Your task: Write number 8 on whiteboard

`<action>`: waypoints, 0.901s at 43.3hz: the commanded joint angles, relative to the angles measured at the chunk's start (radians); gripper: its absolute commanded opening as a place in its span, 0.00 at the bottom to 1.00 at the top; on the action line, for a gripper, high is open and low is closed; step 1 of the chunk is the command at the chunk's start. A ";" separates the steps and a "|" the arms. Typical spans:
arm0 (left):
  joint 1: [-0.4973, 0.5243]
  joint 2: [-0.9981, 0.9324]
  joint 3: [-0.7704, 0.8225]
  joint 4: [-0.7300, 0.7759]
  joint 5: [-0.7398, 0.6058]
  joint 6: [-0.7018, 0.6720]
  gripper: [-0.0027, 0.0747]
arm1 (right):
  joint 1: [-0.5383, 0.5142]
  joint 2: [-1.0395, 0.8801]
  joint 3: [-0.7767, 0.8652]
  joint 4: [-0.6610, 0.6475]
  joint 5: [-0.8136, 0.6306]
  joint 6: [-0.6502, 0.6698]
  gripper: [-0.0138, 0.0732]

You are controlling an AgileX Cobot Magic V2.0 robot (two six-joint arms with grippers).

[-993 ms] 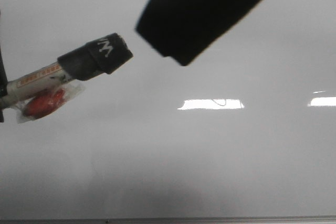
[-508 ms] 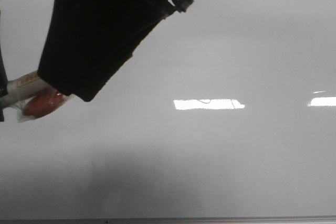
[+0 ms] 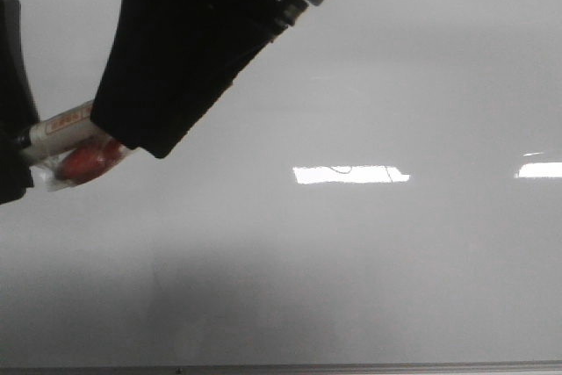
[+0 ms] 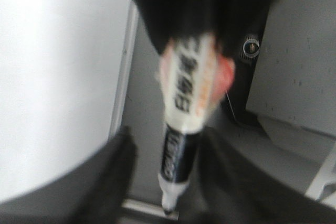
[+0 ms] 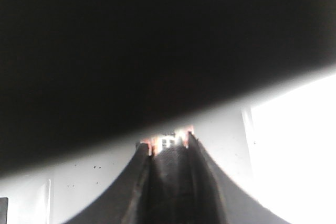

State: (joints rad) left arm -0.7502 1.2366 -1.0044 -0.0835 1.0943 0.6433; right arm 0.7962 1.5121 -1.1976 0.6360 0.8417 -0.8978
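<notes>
Front view: whiteboard [image 3: 369, 270] fills frame, no number 8 on it; writing not begun, I judge. Left end effector [image 4: 157, 182] has opened around marker [image 4: 186, 108] at left edge. Right end effector [image 5: 168, 182] seems clamped on marker's rear end, blurred.

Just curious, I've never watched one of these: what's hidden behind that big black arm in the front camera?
The marker runs behind the right gripper, so its rear end is covered. Only its labelled barrel and a red tag show. Behind both lies the whiteboard; no number 8 is visible on it.
</notes>
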 commanded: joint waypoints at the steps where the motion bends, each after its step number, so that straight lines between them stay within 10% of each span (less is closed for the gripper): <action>1: -0.008 -0.019 -0.033 -0.024 -0.047 -0.038 0.82 | -0.008 -0.039 -0.034 0.042 -0.036 -0.009 0.09; 9: 0.017 -0.032 -0.026 -0.024 -0.035 -0.118 0.78 | -0.074 -0.087 0.029 0.042 -0.039 -0.007 0.09; 30: 0.383 -0.682 0.434 -0.316 -0.475 -0.118 0.02 | -0.224 -0.177 0.239 0.210 -0.323 -0.007 0.09; 39: 0.399 -0.893 0.530 -0.336 -0.523 -0.118 0.01 | -0.224 -0.115 0.220 0.259 -0.471 -0.007 0.09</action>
State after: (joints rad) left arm -0.3541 0.3930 -0.4626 -0.3829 0.6633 0.5368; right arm 0.5794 1.4029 -0.9329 0.8518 0.4441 -0.8978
